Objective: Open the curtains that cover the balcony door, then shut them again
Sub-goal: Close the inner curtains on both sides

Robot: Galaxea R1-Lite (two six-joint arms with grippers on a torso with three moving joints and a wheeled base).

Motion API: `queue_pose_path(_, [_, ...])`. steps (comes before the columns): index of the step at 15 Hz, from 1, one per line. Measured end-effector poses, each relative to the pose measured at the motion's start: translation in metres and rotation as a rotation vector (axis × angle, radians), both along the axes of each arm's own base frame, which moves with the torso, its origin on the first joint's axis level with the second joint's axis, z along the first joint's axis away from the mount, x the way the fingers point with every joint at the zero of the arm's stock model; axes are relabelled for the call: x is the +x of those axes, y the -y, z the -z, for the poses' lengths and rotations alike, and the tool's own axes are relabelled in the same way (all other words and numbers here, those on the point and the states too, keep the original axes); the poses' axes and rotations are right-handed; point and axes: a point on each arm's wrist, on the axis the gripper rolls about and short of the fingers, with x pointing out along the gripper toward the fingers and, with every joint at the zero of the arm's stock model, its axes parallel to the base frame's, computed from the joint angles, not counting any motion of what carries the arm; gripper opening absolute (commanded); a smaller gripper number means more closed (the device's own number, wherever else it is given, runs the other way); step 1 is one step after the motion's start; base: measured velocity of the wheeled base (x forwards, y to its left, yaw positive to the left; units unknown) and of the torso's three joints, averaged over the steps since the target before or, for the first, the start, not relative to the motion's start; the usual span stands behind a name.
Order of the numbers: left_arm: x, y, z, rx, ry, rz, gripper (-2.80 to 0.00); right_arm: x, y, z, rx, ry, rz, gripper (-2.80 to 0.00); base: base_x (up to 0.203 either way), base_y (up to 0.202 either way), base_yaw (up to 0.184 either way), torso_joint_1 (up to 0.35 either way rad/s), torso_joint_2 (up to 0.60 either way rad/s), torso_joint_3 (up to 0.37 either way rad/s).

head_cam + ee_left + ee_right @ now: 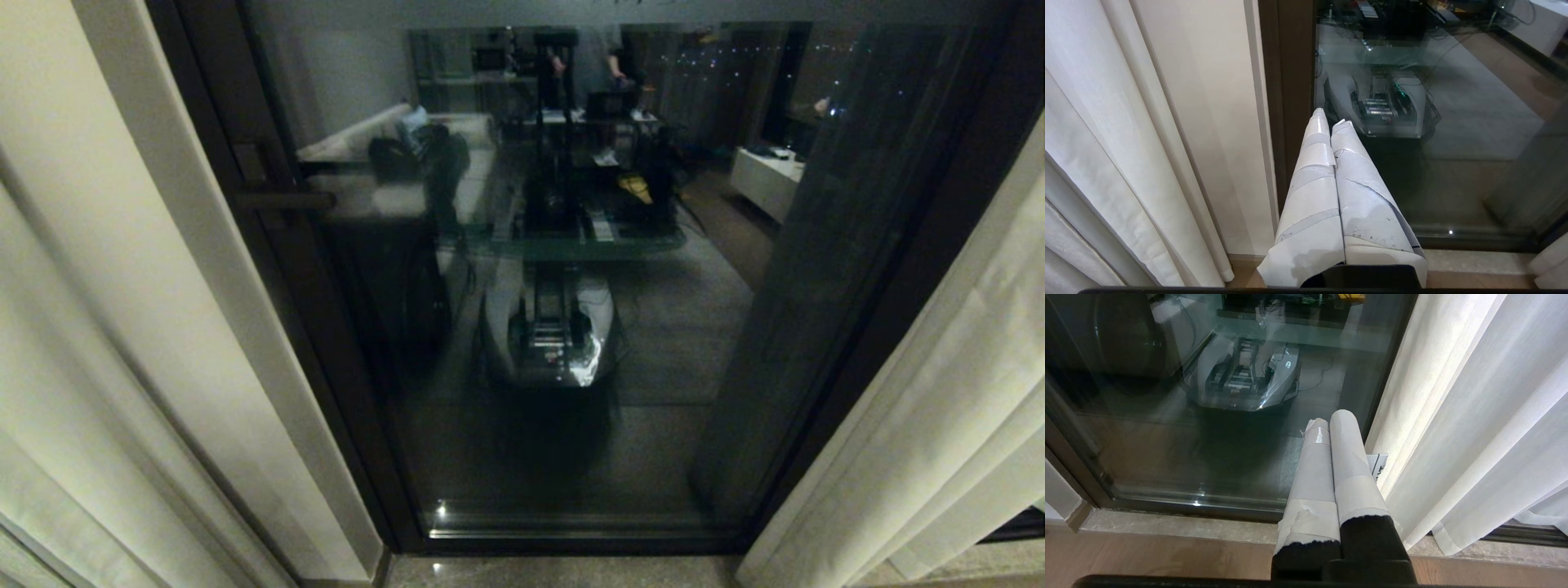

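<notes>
The balcony door stands uncovered: dark reflective glass in a brown-black frame, with a short bar handle at its left. Cream curtains hang drawn back on both sides, one at the left and one at the right. Neither arm shows in the head view. My left gripper, its fingers wrapped in white tape, is shut and empty, pointing at the door's left frame beside the left curtain. My right gripper is shut and empty, just left of the right curtain, touching no fabric.
A pale stone sill runs along the foot of the door, with wood floor before it. The glass reflects the robot's base and the room's furniture. A white wall strip lies between the left curtain and the door frame.
</notes>
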Motion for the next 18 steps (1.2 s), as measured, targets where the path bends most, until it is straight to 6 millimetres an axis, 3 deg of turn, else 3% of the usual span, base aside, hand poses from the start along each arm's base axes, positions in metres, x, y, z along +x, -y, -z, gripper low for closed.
queue_pose_path(18, [0.0000, 0.0000, 0.0000, 0.000, 0.000, -0.001, -2.80, -0.0001, 0.0000, -0.0001, 0.002, 0.002, 0.000, -2.80, 0.000, 0.000, 0.000, 0.000, 0.00, 0.000])
